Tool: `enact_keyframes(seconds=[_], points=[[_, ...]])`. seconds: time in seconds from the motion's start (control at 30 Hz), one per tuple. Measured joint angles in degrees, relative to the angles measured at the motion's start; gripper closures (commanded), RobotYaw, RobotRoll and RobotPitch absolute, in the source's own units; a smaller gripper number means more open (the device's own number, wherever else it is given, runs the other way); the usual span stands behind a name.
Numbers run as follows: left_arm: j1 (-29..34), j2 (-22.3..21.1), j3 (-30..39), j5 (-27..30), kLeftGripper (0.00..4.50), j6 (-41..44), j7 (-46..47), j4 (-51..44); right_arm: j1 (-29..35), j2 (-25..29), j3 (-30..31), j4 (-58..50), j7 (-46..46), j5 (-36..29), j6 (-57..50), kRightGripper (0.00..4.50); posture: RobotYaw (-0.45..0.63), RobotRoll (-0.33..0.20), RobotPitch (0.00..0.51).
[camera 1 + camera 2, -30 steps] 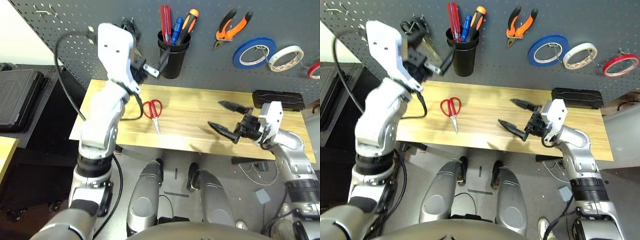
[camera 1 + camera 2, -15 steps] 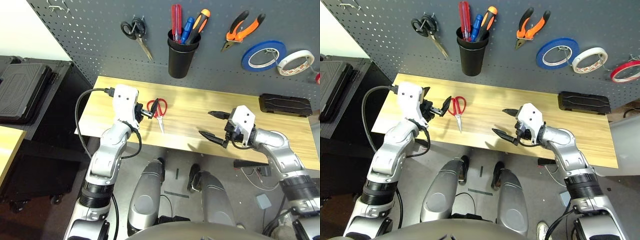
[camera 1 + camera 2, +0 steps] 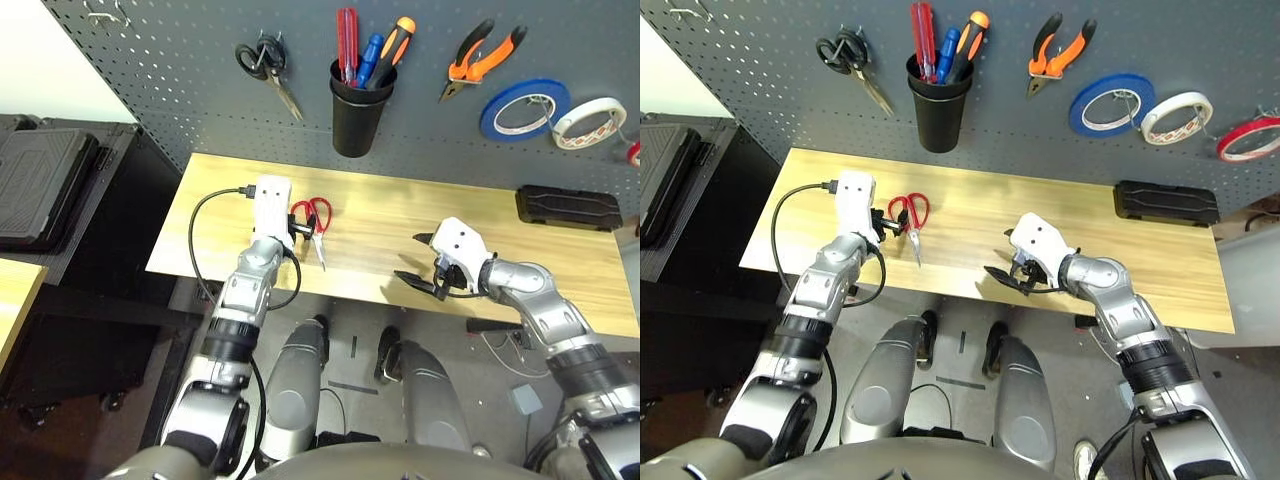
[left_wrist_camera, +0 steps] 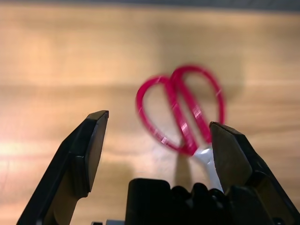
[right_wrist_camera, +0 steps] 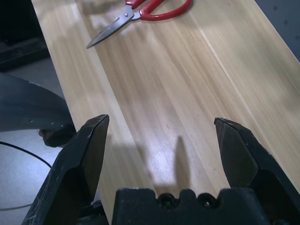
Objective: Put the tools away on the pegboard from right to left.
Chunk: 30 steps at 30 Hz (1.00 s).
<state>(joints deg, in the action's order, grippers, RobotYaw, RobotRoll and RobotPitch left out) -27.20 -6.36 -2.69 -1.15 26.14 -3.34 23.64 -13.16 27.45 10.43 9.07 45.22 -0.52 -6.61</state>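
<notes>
On the pegboard (image 3: 200,80) in the head views: black-handled scissors (image 3: 262,62) on a hook at left, black cup holder (image 3: 355,115) w/ red-handled screwdriver (image 3: 346,40) plus blue and orange-handled drivers, orange-and-black pliers (image 3: 480,60), blue tape roll (image 3: 515,108), white tape roll (image 3: 590,120), red tape ring (image 3: 1247,138) at far right. Black case (image 3: 568,207) lies at the bench (image 3: 400,215) back-right corner. Red-handled scissors (image 3: 312,222) lie flat on the bench, handles toward the board, blades toward the near edge. Left pincer (image 3: 302,226) hovers well above the bench, over the handles, fingers spread wide, forearm reaching fwd over the near edge. Right pincer (image 3: 418,262) hangs near the front edge, well apart from the scissors, spread wide, holding nothing.

Left wrist view: red loops lie between the two spread fingers (image 4: 89,145); blades run back under the right-hand one. No contact yet.

Right wrist view: bare wood between parted fingers (image 5: 89,150); scissors far ahead, blade tip toward the bench edge.
</notes>
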Motion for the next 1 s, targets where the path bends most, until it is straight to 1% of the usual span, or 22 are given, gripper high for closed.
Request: enact_keyframes(seconds=[0.13,0.33,0.57,0.6,0.63,0.8,0.97,1.0], points=[[-4.97,0.21,2.69,0.25,0.02,-2.60,1.34,10.54,1.40,-0.45,0.39,-1.53,-0.41,0.11,-0.73,0.00,0.25,0.000,0.324],[-12.13,1.26,4.67,0.37,0.02,-8.83,2.46,26.66,2.75,-0.27,0.45,-3.46,-0.75,0.15,-1.66,0.00,0.24,0.000,0.325],[-17.68,1.62,5.71,0.54,0.02,-14.37,3.38,37.70,3.01,0.01,0.46,-4.62,-0.68,0.19,-2.02,0.00,0.23,0.000,0.327],[-17.90,1.64,5.78,0.54,0.38,-14.79,3.43,38.47,3.02,0.08,0.47,-4.65,-0.63,0.19,-2.04,0.00,0.23,0.000,0.327],[-18.32,1.75,5.83,0.54,0.56,-15.29,3.48,39.59,3.08,0.26,0.48,-4.72,-0.53,0.19,-2.10,0.00,0.23,0.000,0.327],[-19.55,2.71,5.97,0.51,2.45,-15.89,4.13,41.98,3.29,0.97,0.47,-5.23,-0.28,0.18,-2.16,0.00,0.22,0.000,0.326],[-19.62,2.80,6.16,0.58,4.44,-16.11,5.04,41.90,3.56,1.16,0.47,-5.48,-0.21,0.27,-1.41,0.00,0.23,0.000,0.319],[-19.51,2.79,6.20,0.66,4.48,-16.09,5.13,41.60,3.59,1.16,0.47,-5.48,-0.21,0.32,-1.17,0.00,0.23,0.000,0.319]])
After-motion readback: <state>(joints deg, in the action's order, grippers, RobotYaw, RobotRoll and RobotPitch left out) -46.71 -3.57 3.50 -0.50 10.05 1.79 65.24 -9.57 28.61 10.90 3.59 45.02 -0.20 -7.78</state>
